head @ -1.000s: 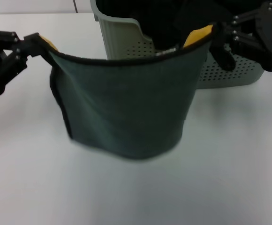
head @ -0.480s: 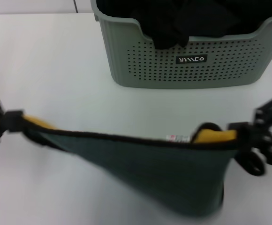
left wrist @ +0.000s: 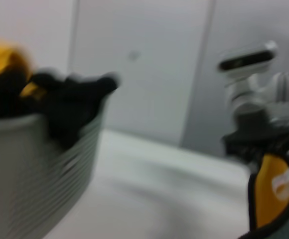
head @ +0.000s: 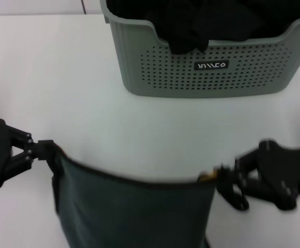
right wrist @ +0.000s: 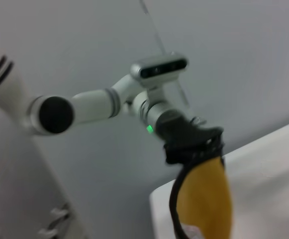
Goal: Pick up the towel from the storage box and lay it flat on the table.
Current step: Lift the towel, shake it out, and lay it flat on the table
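over the table (head: 62,77): towel (head: 134,212) hangs stretched, clear of the storage box (head: 207,67)
left gripper (head: 45,150): pinches one top corner
right gripper (head: 223,178): pinches the other, keeping the cloth spread for laying flat

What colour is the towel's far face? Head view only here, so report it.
Observer: Bright yellow. The right wrist view shows that face of the towel hanging from the left gripper.
Operator: Check the right gripper's corner.
Observer: In the left wrist view, the right gripper pinches a yellow corner bearing a white patch.
Operator: Report anything else yellow.
Observer: Something yellow sits at the rim of the storage box, beside black cloths.
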You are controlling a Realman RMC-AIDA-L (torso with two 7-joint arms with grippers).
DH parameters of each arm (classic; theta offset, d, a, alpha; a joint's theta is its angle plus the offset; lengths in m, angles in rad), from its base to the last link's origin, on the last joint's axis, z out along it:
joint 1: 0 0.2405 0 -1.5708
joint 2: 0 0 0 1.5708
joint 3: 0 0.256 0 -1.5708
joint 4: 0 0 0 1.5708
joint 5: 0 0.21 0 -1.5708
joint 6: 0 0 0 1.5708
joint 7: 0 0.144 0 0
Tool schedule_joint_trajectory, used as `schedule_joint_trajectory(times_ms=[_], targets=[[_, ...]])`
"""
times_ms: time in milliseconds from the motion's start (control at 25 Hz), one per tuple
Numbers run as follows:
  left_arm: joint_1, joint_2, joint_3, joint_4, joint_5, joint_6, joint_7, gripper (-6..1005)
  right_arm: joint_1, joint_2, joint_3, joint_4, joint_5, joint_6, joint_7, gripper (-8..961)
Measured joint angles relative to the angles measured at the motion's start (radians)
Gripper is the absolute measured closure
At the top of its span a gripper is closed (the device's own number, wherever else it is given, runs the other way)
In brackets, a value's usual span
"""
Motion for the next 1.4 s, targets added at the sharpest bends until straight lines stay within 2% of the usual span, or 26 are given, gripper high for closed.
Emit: schedule_joint_trajectory(times_ms=[80,160,480,720,1040,1400], targets=[[-0.031,-0.021,-0.071,-0.008,0.11,-0.037,-0.003,980,0.038,0.0,0.022,0.064,-0.006,-0.021,-0.022,909],[-0.047,-0.028,-0.092,-0.008,0.144,-0.076,-0.02,980,0.063,0.001,0.047,0.086,-0.025,-0.043,-0.029,909],[-0.073,-0.035,-0.097,-0.012,0.149,-0.24,-0.056,980,0.131,0.003,0.121,0.125,-0.116,-0.135,-0.029,907],[-0.091,-0.049,-0.092,-0.021,0.156,-0.315,-0.063,979,0.159,0.004,0.127,0.133,-0.185,-0.217,-0.021,905],[-0.126,-0.055,-0.088,-0.067,0.157,-0.403,-0.056,979,0.188,-0.001,0.143,0.135,-0.203,-0.263,-0.01,903],[-0.147,-0.072,-0.088,-0.075,0.157,-0.488,-0.056,978,0.26,0.009,0.135,0.145,-0.326,-0.371,-0.007,901]])
